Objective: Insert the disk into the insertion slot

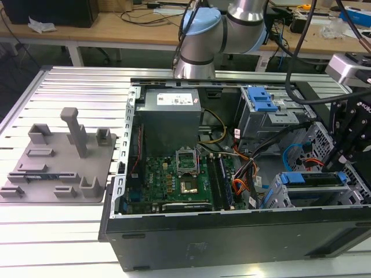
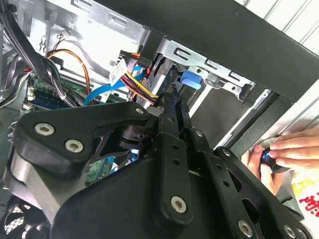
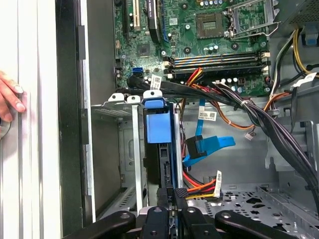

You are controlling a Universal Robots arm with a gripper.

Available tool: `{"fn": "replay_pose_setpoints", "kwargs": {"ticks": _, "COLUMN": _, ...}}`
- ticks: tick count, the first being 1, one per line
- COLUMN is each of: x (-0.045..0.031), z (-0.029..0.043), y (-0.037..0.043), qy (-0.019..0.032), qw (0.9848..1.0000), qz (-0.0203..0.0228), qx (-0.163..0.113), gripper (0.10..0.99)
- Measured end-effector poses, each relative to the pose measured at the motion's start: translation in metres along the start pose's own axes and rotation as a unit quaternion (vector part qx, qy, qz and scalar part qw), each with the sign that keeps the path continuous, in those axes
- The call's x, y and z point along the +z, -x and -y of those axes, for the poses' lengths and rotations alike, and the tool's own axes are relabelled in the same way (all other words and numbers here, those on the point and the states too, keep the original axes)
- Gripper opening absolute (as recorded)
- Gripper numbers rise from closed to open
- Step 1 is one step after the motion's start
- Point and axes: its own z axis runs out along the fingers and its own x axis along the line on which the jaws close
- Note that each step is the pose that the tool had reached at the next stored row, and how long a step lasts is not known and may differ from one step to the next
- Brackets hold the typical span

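The tool grips the disk, edge-on inside the insertion slot. Its long axis points from tool toward motherboard.

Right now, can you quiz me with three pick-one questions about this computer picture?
1. Where is the grey plate? A) on the arm B) on the table, at the exterior view's left of the computer case C) under the table
2. What colour is the disk carrier? A) red B) yellow C) blue
3. The computer case is A) open B) shut C) wrapped

1 B: it lies on the slats beside the case. 2 C: its frame is blue in the first wrist view. 3 A: the green motherboard shows.
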Motion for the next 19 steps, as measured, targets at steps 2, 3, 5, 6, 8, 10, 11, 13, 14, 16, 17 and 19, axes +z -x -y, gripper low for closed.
{"fn": "replay_pose_setpoints", "kwargs": {"ticks": 2, "x": 0.0000, "z": -0.0003, "y": 0.0000, "qy": 0.0000, "qw": 1.0000, "qz": 0.0000, "qx": 0.000, "gripper": 0.165}}
{"fn": "replay_pose_setpoints", "kwargs": {"ticks": 3, "x": 0.0001, "z": -0.0005, "y": 0.0000, "qy": 0.0000, "qw": 1.0000, "qz": 0.0000, "qx": 0.000, "gripper": 0.165}}
{"fn": "replay_pose_setpoints", "kwargs": {"ticks": 5, "x": 0.0001, "z": -0.0015, "y": 0.0001, "qy": 0.0000, "qw": 1.0000, "qz": -0.0009, "qx": 0.000, "gripper": 0.165}}
{"fn": "replay_pose_setpoints", "kwargs": {"ticks": 6, "x": 0.0001, "z": -0.0016, "y": 0.0002, "qy": -0.0001, "qw": 1.0000, "qz": -0.0014, "qx": 0.000, "gripper": 0.165}}
{"fn": "replay_pose_setpoints", "kwargs": {"ticks": 8, "x": -0.0003, "z": -0.0020, "y": 0.0027, "qy": -0.0003, "qw": 1.0000, "qz": -0.0049, "qx": 0.001, "gripper": 0.165}}
{"fn": "replay_pose_setpoints", "kwargs": {"ticks": 10, "x": -0.0003, "z": -0.0020, "y": 0.0031, "qy": -0.0004, "qw": 1.0000, "qz": -0.0064, "qx": 0.002, "gripper": 0.165}}
{"fn": "replay_pose_setpoints", "kwargs": {"ticks": 11, "x": -0.0003, "z": -0.0020, "y": 0.0031, "qy": -0.0003, "qw": 1.0000, "qz": -0.0068, "qx": 0.004, "gripper": 0.165}}
{"fn": "replay_pose_setpoints", "kwargs": {"ticks": 13, "x": -0.0003, "z": -0.0021, "y": 0.0034, "qy": 0.0001, "qw": 0.9999, "qz": -0.0077, "qx": 0.009, "gripper": 0.165}}
{"fn": "replay_pose_setpoints", "kwargs": {"ticks": 14, "x": -0.0004, "z": -0.0021, "y": 0.0035, "qy": 0.0002, "qw": 0.9999, "qz": -0.0082, "qx": 0.010, "gripper": 0.165}}
{"fn": "replay_pose_setpoints", "kwargs": {"ticks": 16, "x": -0.0004, "z": -0.0020, "y": 0.0036, "qy": 0.0004, "qw": 0.9999, "qz": -0.0093, "qx": 0.013, "gripper": 0.165}}
{"fn": "replay_pose_setpoints", "kwargs": {"ticks": 17, "x": -0.0004, "z": -0.0021, "y": 0.0037, "qy": 0.0004, "qw": 0.9999, "qz": -0.0093, "qx": 0.013, "gripper": 0.165}}
{"fn": "replay_pose_setpoints", "kwargs": {"ticks": 19, "x": -0.0002, "z": -0.0020, "y": 0.0036, "qy": 0.0004, "qw": 0.9999, "qz": -0.0093, "qx": 0.014, "gripper": 0.165}}
